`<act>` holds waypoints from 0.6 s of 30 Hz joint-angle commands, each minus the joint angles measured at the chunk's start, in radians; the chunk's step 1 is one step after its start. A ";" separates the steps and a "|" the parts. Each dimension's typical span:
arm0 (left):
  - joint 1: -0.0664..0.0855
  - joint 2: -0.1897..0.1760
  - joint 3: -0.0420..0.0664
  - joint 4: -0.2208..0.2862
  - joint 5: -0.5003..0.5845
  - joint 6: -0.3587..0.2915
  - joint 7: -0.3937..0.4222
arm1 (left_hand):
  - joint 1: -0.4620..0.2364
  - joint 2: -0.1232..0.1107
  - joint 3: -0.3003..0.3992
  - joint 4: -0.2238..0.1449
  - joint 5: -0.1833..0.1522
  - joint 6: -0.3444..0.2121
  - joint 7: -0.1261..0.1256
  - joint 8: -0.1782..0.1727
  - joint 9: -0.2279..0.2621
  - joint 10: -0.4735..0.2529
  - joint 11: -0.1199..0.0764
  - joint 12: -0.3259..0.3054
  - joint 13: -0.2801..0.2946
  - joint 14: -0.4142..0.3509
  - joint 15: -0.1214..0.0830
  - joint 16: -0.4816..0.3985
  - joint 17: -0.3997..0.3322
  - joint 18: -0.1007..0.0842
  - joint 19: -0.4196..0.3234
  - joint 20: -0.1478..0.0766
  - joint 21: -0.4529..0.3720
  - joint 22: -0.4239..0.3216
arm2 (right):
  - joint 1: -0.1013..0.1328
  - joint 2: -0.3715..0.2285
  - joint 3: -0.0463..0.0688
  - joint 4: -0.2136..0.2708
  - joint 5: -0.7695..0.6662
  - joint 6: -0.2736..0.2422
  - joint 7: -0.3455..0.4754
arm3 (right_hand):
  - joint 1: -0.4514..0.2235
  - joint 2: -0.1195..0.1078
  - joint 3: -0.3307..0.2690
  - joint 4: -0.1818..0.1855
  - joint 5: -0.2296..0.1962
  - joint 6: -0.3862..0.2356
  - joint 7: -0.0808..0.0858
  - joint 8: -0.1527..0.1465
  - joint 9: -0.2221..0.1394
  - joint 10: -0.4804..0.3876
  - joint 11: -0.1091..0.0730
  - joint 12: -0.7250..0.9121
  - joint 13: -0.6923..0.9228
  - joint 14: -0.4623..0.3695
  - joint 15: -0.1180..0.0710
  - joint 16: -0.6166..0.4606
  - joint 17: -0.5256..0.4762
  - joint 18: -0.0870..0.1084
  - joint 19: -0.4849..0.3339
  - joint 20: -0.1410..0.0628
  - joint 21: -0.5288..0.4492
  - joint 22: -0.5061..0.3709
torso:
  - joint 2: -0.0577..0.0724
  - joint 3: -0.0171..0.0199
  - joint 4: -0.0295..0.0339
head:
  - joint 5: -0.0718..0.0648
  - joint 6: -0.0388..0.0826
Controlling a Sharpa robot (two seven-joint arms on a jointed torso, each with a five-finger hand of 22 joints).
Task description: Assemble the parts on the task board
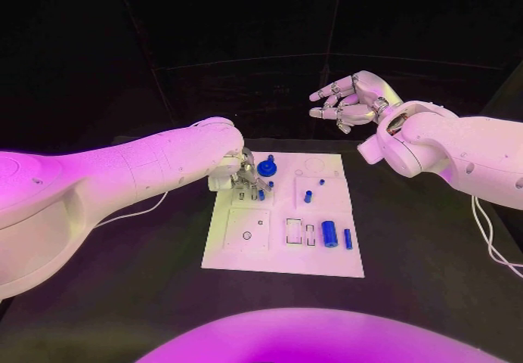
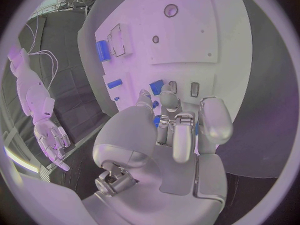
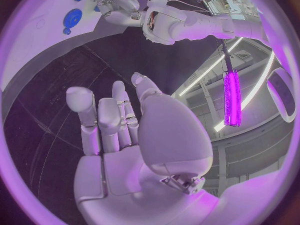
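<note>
The white task board lies in the middle of the black table. My left hand reaches down over its far left corner, fingers curled around a small blue part that shows between them. A round blue part stands just right of that hand. Small blue pegs stand mid-board, and a blue cylinder with a thinner one lies near the right edge. My right hand hangs raised beyond the board's far edge, fingers spread, holding nothing. It also shows in the right wrist view.
Outlined recesses mark the board's near left part. A thin white cable runs along the table under my left arm, and another hangs under my right arm. Black table lies on both sides of the board.
</note>
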 commanded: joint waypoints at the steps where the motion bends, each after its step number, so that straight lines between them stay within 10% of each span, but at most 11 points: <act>1: -0.001 0.003 0.001 -0.004 0.002 0.006 0.003 | 0.009 0.000 0.005 0.001 0.003 -0.008 0.001 0.002 0.002 0.005 0.000 0.002 0.000 0.102 -0.006 0.003 0.256 -0.020 0.005 -0.002 0.007 0.001 | 0.003 0.001 0.001 0.000 -0.002 -0.001 0.005 | 0.001 -0.009 0.008 -0.001 0.004 -0.004 -0.003 -0.001 0.000 0.002 -0.001 -0.003 -0.001 -0.001 -0.002 -0.003 0.000 0.013 0.004 0.001 -0.007 -0.001 | 0.000 -0.0005 -0.0001 | -0.001 0.000; 18: -0.006 0.011 0.001 -0.011 0.002 0.003 0.004 | 0.011 0.000 0.010 -0.002 0.003 -0.010 0.001 0.003 0.003 0.005 0.000 0.003 0.001 0.102 -0.005 0.003 0.256 -0.021 0.006 -0.002 0.008 0.003 | 0.003 0.008 0.001 -0.006 -0.002 0.002 0.005 | 0.001 -0.009 0.008 -0.001 0.004 -0.004 -0.003 -0.001 0.000 0.002 -0.001 -0.003 -0.001 -0.001 -0.002 -0.003 0.000 0.013 0.004 0.001 -0.007 -0.001 | 0.000 -0.0003 0.0015 | -0.003 0.000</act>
